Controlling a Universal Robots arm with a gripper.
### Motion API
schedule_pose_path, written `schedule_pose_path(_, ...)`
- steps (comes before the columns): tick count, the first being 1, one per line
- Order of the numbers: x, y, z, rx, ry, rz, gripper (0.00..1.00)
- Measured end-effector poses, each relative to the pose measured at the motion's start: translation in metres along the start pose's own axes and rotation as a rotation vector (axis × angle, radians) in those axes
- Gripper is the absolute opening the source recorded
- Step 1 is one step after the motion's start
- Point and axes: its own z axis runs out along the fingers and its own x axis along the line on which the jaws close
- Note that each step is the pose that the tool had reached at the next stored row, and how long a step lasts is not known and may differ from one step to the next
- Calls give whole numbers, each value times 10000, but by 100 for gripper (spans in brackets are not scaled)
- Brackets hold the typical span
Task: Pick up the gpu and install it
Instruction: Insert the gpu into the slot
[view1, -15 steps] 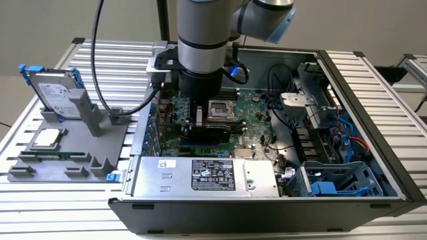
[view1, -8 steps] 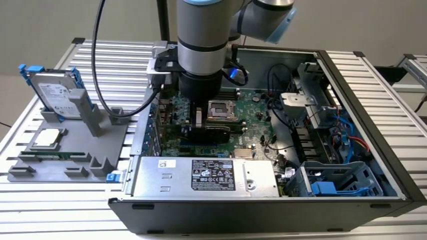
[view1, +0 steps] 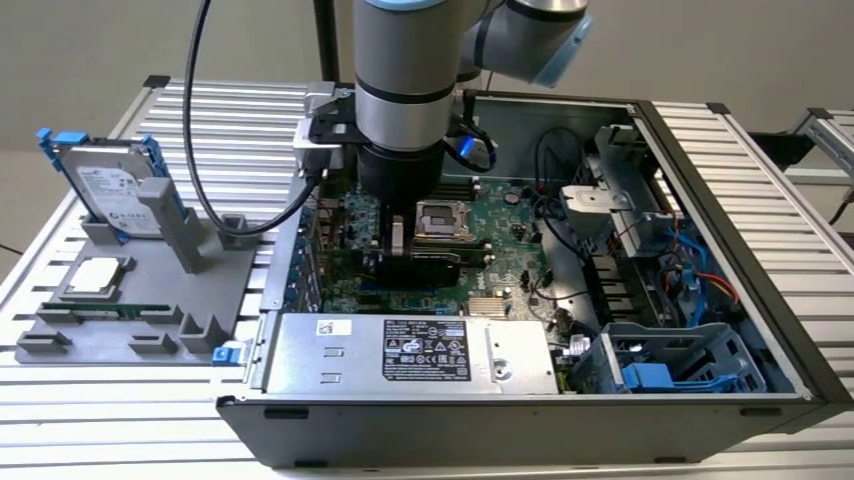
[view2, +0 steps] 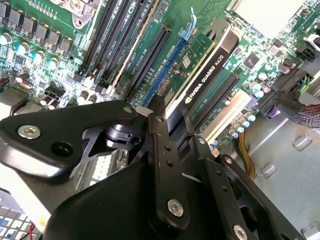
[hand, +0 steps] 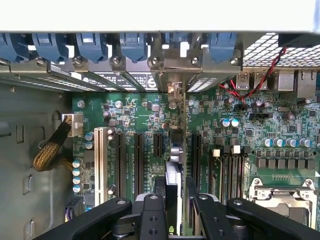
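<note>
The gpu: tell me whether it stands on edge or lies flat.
On edge. The gpu stands upright over the motherboard slots, pinched between the hand's fingers.

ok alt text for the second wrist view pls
The black hand grips the gpu on edge above the green motherboard, lined up along a blue expansion slot. Black memory slots run alongside, and a braided cable crosses one corner.

Open black tower computer case (view1: 747, 330) lies on slatted aluminium table (view1: 787, 130), green motherboard (view1: 514, 215) flat inside. Boxy silver power supply (view1: 407, 352) sits in case at its near edge. Grey plastic parts fixture (view1: 134, 300) is outside case, on exterior view's left, w/ silver hard drive in blue rails (view1: 114, 185) upright at fixture's far end & narrow green memory stick (view1: 107, 310) nearer the front. Thin flat gpu card (view2: 202, 80) stands on edge over motherboard, between black gripper (view2: 172, 125) fingers.
</note>
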Motion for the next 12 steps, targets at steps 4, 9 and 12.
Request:
schedule_pose_path(4, -1, 1, 17, -5, -3, 2, 0)
schedule_pose_path(9, -1, -1, 43, -1, 1, -1, 0)
schedule_pose_path(12, -1, 0, 63, -5, 5, 0, 0)
